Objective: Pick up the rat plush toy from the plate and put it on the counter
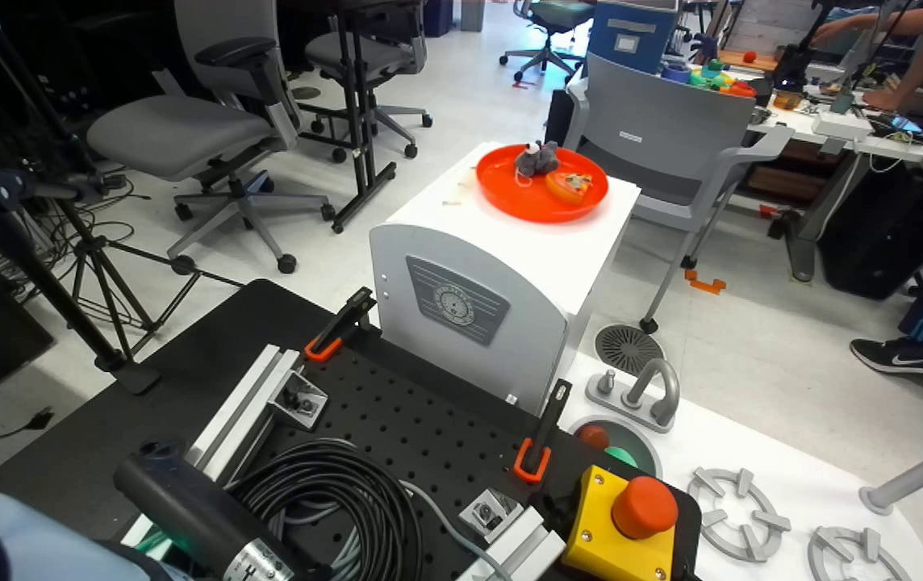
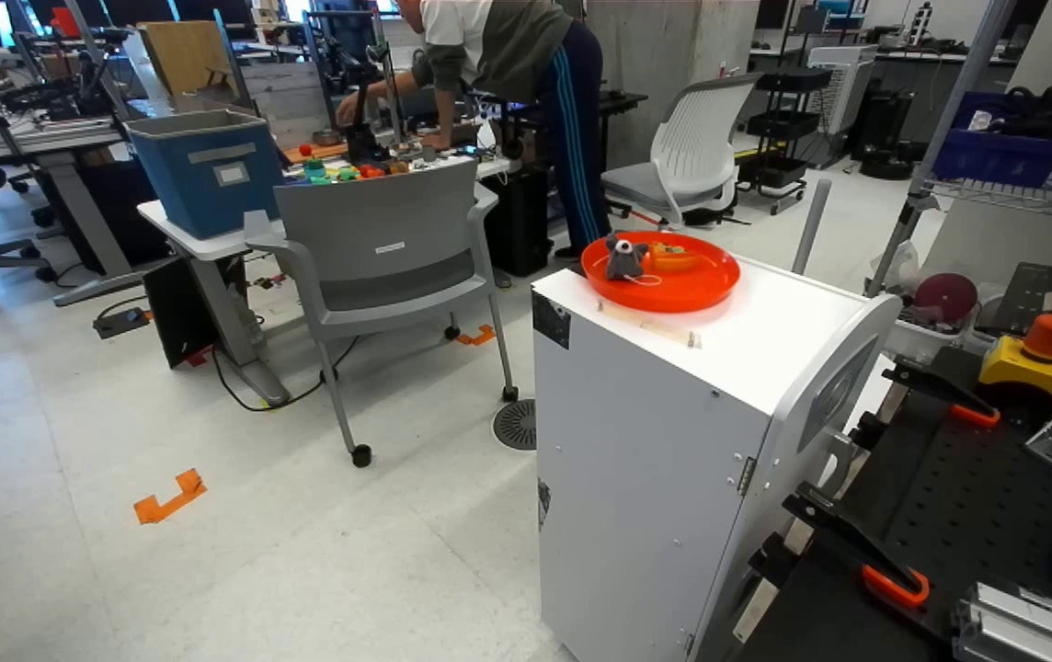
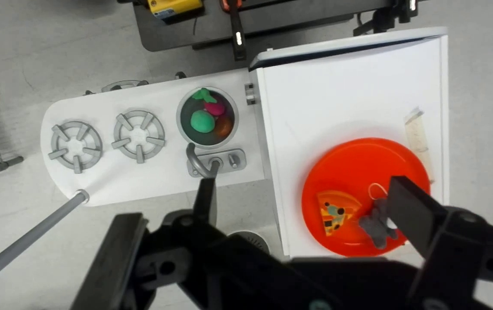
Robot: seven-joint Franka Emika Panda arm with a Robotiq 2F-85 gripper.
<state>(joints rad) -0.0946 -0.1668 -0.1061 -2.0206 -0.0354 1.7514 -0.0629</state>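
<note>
The rat plush toy (image 1: 540, 159), dark grey with a pale patch and a looped tail, lies on the orange plate (image 1: 546, 210). It also shows in an exterior view (image 2: 623, 261) and in the wrist view (image 3: 375, 228), where the right finger partly covers it. The plate (image 3: 358, 165) sits on the white box's top (image 3: 337, 94). A pizza-slice toy (image 3: 337, 211) lies beside the rat on the plate. My gripper (image 3: 304, 187) is open, with nothing between its fingers, seen above the scene in the wrist view. It is out of view in both exterior views.
A white counter (image 3: 160, 183) with stove rings, a tap (image 3: 214, 165) and a sink (image 3: 179, 122) holding several toys stands beside the box. A grey post (image 3: 35, 234) rises from it. A grey chair (image 1: 663, 129) and a black bench with clamps (image 1: 542, 432) border the box.
</note>
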